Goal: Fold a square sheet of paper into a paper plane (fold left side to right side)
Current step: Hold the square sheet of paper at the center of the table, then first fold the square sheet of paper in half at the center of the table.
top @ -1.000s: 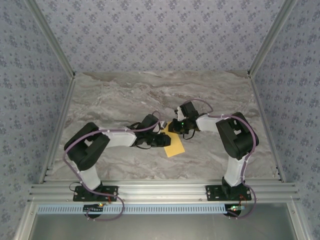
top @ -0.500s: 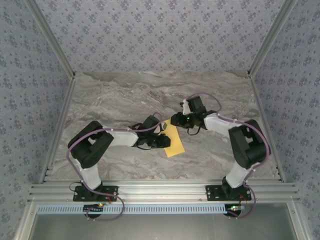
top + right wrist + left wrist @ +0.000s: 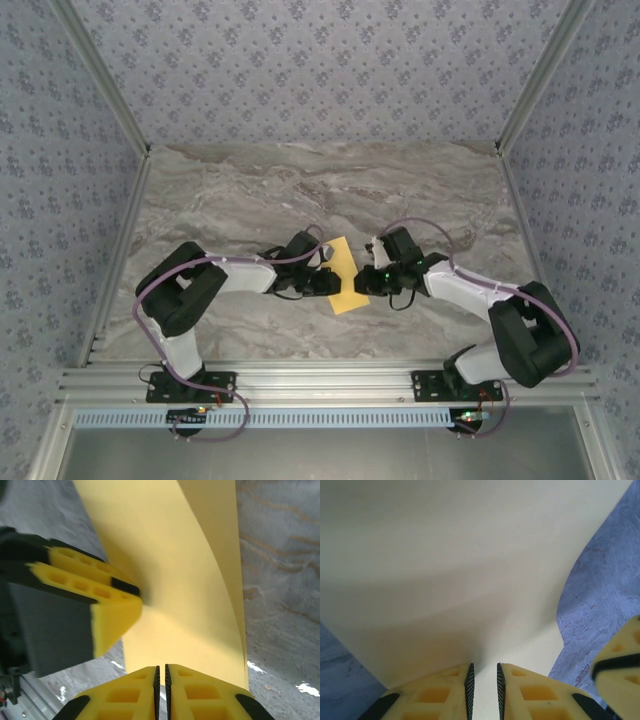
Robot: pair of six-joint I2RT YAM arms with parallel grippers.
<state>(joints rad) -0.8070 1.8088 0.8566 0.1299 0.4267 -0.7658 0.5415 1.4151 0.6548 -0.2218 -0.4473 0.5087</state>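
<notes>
Paper [image 3: 170,580] under right end effector [image 3: 161,668]

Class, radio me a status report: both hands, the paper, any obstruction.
Left hand part open on the sheet of paper, flap raised off the table. Right hand closed above its edge, opposite. Hands close together, not touching.

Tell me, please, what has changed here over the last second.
The right gripper moved nearer, from the far end of the paper to its right edge, its elbow swinging out right. The left gripper stayed at the paper's left edge; the paper stayed put.
</notes>
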